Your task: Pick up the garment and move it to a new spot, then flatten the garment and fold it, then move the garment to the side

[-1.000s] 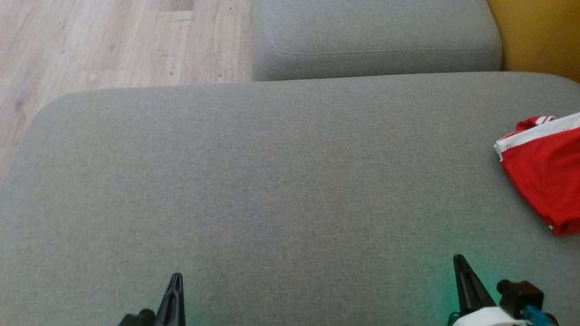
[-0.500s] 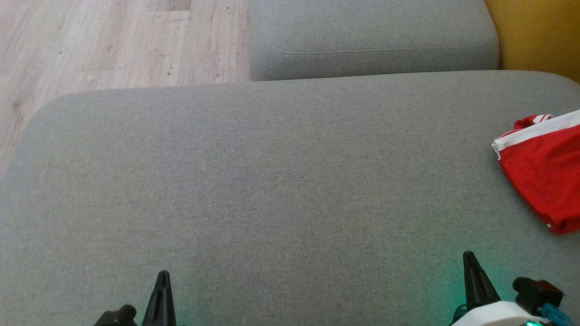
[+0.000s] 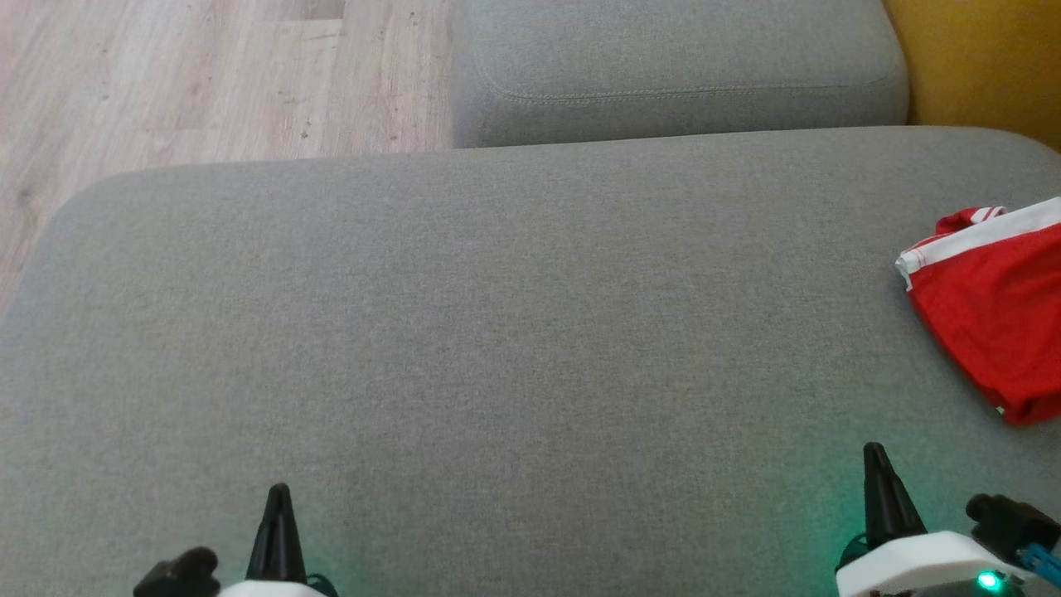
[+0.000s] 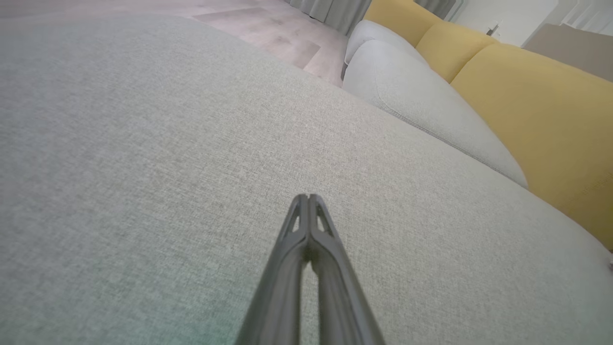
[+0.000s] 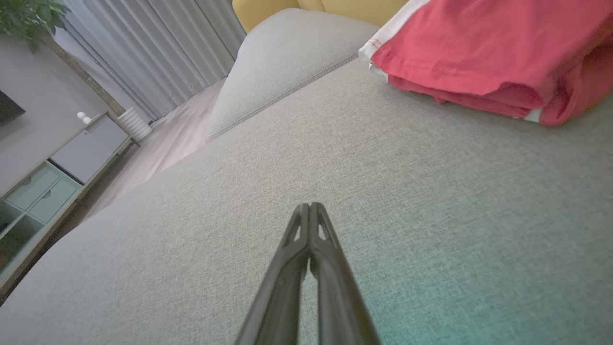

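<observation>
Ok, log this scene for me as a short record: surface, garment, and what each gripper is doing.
surface: grey cushion, wooden floor beyond it
garment: red with white trim, lying in layers at the cushion's right side, untouched
left gripper: shut, empty, over bare cushion
right gripper: shut, empty, short of the garment

The garment (image 3: pixel 995 323) lies on the cushion (image 3: pixel 497 332), far right.
</observation>
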